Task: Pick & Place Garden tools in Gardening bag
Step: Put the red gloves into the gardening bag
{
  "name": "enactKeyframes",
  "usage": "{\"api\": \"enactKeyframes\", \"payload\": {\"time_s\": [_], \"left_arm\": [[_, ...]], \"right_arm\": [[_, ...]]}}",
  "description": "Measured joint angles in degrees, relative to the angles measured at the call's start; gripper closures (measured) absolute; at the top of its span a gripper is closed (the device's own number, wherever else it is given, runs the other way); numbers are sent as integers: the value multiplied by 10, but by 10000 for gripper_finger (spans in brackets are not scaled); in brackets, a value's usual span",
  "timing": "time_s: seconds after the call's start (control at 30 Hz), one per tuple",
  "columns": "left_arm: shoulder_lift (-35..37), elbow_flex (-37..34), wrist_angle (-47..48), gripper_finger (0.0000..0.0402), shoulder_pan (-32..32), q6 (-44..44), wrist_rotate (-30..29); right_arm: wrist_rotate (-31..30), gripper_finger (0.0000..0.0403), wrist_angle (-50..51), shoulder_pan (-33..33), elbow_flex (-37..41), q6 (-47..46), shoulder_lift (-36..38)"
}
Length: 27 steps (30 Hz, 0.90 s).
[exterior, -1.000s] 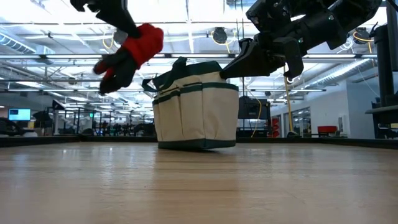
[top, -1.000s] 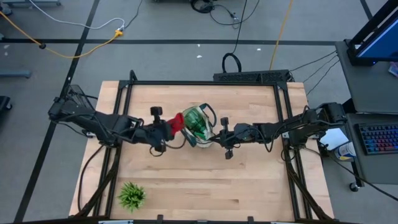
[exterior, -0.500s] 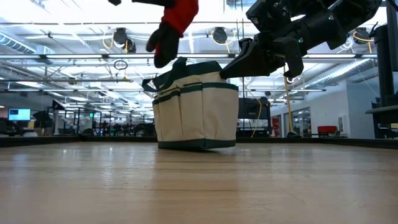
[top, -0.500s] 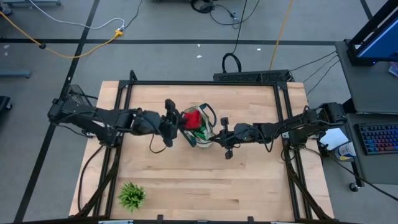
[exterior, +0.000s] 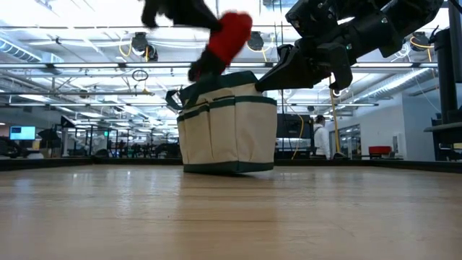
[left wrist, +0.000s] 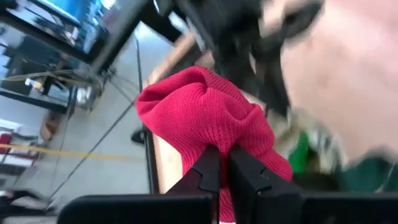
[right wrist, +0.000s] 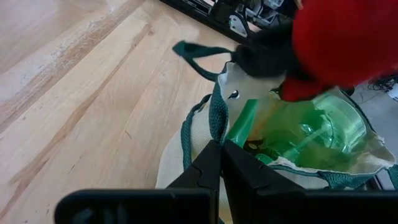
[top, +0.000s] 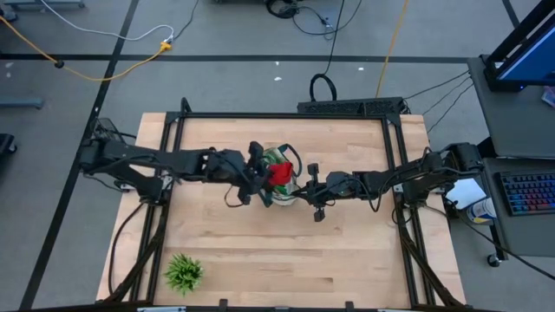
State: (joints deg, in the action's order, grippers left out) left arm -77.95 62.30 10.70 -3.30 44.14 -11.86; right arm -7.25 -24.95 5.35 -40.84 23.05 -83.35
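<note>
— Over the table's middle: left gripper [top: 260, 176] above the gardening bag [exterior: 227, 126], fingers [left wrist: 208, 171] pinched tight on the red-and-black glove [exterior: 225, 40]. Glove hanging over the bag's open mouth, dark fingertips blurred.

— And opposite? Right gripper [exterior: 283, 74] at the bag's rim, fingers [right wrist: 208, 163] pressed together over the cream edge; whether gripping canvas, impossible to tell. Inside: green spray bottle [right wrist: 314, 130], partly masked by the glove. Bag's far side cut off. Spiky plant [top: 183, 272] well apart.

Red knit cloth glove [left wrist: 205, 118], cream canvas bag [exterior: 227, 130] – glossy green plastic bottle [right wrist: 317, 134] inside – on smooth wood table [top: 347, 260].
</note>
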Motion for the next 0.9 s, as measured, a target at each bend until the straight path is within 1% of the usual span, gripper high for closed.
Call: {"api": "enactKeyframes", "payload": {"time_s": [0.17,0.23,0.3,0.47,0.57,0.67,0.83,0.9], "left_arm": [[-37,-1,3,389,17,94,-30],[-51,0,7,389,23,125,-27],[-66,0,33,394,28,146,-17],[-99,0,60,391,32,157,3],[-113,0,68,389,33,183,32],[-126,0,72,394,33,201,59],[-147,1,84,390,41,199,66],[-156,1,88,387,46,201,73]], "right_arm": [[0,399,0,0,0,6,0],[0,399,0,0,0,19,0],[0,399,-1,0,0,30,0],[-4,399,-4,0,0,54,0],[-6,399,-2,0,1,70,0],[-32,399,-2,0,1,85,0],[-61,399,-5,0,1,114,0],[-63,399,-9,0,1,128,0]]}}
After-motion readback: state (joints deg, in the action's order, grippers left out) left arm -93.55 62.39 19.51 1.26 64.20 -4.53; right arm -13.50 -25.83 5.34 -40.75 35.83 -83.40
